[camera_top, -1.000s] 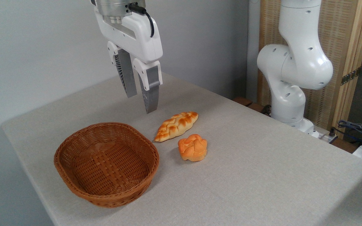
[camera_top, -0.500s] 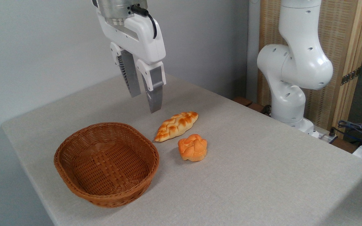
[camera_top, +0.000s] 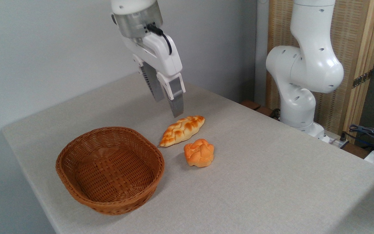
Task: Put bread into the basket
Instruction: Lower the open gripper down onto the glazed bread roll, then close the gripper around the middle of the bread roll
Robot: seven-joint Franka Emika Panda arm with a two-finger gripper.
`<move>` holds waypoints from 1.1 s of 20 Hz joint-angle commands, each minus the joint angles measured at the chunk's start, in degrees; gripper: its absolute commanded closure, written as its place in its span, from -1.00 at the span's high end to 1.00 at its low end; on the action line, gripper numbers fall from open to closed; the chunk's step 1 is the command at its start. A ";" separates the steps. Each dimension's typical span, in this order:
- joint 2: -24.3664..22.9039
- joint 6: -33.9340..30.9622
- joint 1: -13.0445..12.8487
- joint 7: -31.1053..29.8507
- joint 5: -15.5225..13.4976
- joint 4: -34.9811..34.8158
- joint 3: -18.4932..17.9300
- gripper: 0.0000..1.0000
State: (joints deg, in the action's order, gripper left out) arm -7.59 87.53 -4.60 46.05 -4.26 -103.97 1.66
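A: On the table (camera_top: 271, 182), we log the bread (camera_top: 182, 130) lying flat near centre, its pointed ends running from 8 o'clock to 2 o'clock.

B: And the basket (camera_top: 76, 191)?

A: At 8 o'clock of the bread, just beside its lower tip; we cannot tell whether they touch. We see nothing inside it.

B: We note a round roll (camera_top: 199, 152) at 5 o'clock of the bread, near but apart.

A: The gripper (camera_top: 167, 105) hangs tilted at 11 o'clock of the bread, above the table, its jaws fully open and holding nothing.

B: We record the arm's white base (camera_top: 299, 94) at 2 o'clock, past the table edge.
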 commanded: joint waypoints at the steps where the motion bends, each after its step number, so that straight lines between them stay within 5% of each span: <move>1: -6.55 8.34 -2.86 0.01 -0.58 -12.63 -0.08 1.00; 9: -8.31 13.98 -4.01 -0.87 -0.58 -26.18 5.54 1.00; 15: -7.53 16.01 -4.01 -3.51 -5.23 -27.42 6.78 1.00; 22: -6.73 20.48 -4.10 -4.03 -5.76 -30.49 8.00 1.00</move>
State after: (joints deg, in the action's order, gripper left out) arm -14.20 103.89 -8.44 43.40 -9.07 -131.91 8.71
